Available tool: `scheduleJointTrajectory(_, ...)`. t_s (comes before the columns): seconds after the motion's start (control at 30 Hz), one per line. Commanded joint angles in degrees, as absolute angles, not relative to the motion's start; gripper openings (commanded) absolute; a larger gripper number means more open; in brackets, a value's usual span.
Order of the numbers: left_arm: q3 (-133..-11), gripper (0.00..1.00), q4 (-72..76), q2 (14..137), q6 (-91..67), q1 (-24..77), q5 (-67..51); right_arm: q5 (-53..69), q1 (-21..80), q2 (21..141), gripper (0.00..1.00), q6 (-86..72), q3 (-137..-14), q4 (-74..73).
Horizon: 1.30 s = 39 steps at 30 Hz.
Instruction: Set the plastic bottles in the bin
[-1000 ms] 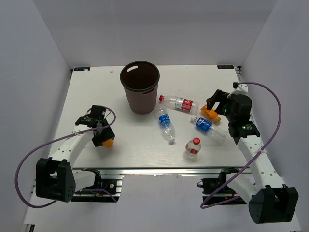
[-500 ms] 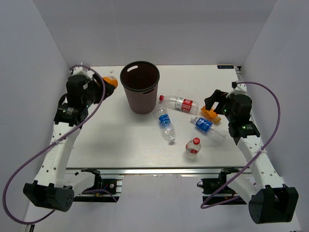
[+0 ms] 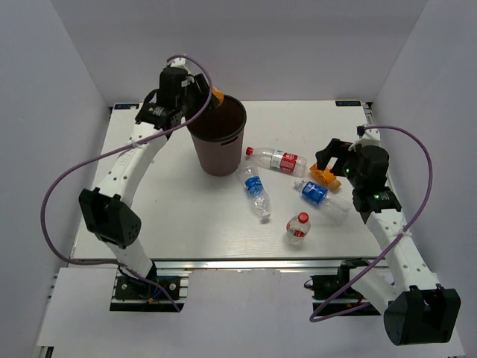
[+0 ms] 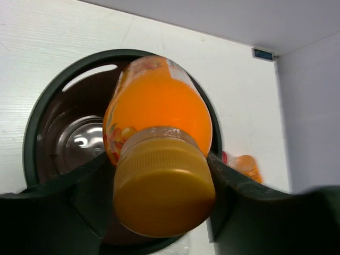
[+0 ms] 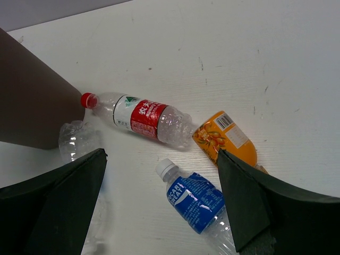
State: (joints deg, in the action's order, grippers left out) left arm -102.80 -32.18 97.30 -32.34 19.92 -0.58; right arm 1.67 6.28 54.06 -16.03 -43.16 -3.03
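**Item: bottle clearance, state of progress**

- Bin (image 3: pixel 217 153): upright at the far middle of the worktop (image 3: pixel 164 216). The part of its floor seen from the left wrist looks bare, though the held bottle hides the rest, so probably no bottle is inside yet.
- Held orange bottle (image 4: pixel 158 103): clamped in the left claw (image 4: pixel 159 183), cap toward the wrist. Its body hangs over the bin's mouth at the rim on the left arm's side. Judged step: release into the bin.
- Second orange bottle (image 5: pixel 226 137): lying on the worktop just ahead of the right claw (image 5: pixel 160 154). That claw is spread wide, grips nothing and hovers near the bottle.
- Red-label bottle (image 3: pixel 277 159): lying with its cap close to the bin's foot.
- Blue-label bottle (image 3: pixel 256 192): lying near the front of the bin.
- Second blue-label bottle (image 3: pixel 317 194): lying just beside the second orange bottle.
- Second red-label bottle (image 3: pixel 298 226): nearest the arm bases, apart from the others.

Tally: one bottle poised for the drop, five left on the worktop.
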Motion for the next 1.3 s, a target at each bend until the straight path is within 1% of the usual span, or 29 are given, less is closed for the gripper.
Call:
scheduleJointTrajectory(0.0,-107.4,0.70,-36.9,98.3,-30.8,20.1,4.0,1.4,6.2,54.5,0.89,-15.2,-43.7,-1.8)
scheduleJointTrajectory(0.03,-107.6,0.90,-36.9,98.6,-30.9,20.3,4.1,1.6,6.2,54.6,0.89,-15.2,-43.8,-1.9)
scheduleJointTrajectory(0.07,-107.6,0.98,-36.4,98.7,-31.0,20.5,4.3,1.8,6.2,54.9,0.89,-15.2,-44.1,-2.0)
scheduleJointTrajectory(0.23,-110.1,0.98,-35.1,97.7,-30.6,23.2,5.1,2.0,6.2,54.8,0.89,-15.1,-44.7,-3.2)
scheduleJointTrajectory(0.4,-104.5,0.98,-34.4,93.4,-31.0,28.5,10.1,1.7,6.2,54.2,0.89,-15.4,-44.1,-2.8)
scheduleJointTrajectory(0.43,-102.4,0.98,-34.0,91.1,-31.4,30.5,11.2,1.1,6.2,54.1,0.89,-15.4,-44.1,-2.7)
scheduleJointTrajectory(0.5,-94.0,0.98,-33.5,88.3,-35.0,32.8,14.0,0.4,6.2,54.1,0.89,-15.4,-44.2,-3.2)
scheduleJointTrajectory(0.57,-86.6,0.98,-28.1,83.9,-37.1,37.9,14.5,-2.2,6.2,53.5,0.89,-15.6,-43.9,-2.9)
scheduleJointTrajectory(0.6,-80.1,0.98,-25.9,83.0,-39.3,39.7,14.6,-2.7,6.2,53.4,0.89,-15.7,-43.7,-2.7)
scheduleJointTrajectory(0.63,-78.0,0.98,-23.5,82.8,-40.0,43.2,13.8,-3.4,6.2,53.0,0.89,-15.9,-43.4,-2.6)
scheduleJointTrajectory(0.73,-77.1,0.98,-26.1,88.0,-42.5,48.3,13.8,-4.2,6.2,52.6,0.89,-16.5,-42.9,-2.4)
scheduleJointTrajectory(0.77,-77.7,0.98,-27.2,91.8,-43.8,48.9,14.1,-4.7,6.2,52.2,0.89,-17.0,-42.7,-2.5)
scheduleJointTrajectory(0.83,-78.1,0.98,-26.6,94.7,-44.1,50.1,13.5,-5.5,6.2,51.9,0.89,-17.4,-42.4,-2.5)
scheduleJointTrajectory(1.0,-77.9,0.98,-23.8,103.3,-46.9,51.2,13.3,-4.8,6.2,51.7,0.89,-17.7,-42.5,-2.7)
scheduleJointTrajectory(1.27,-80.5,0.98,-23.9,110.6,-51.6,51.2,15.8,-1.3,6.2,52.5,0.89,-18.2,-42.5,-2.4)
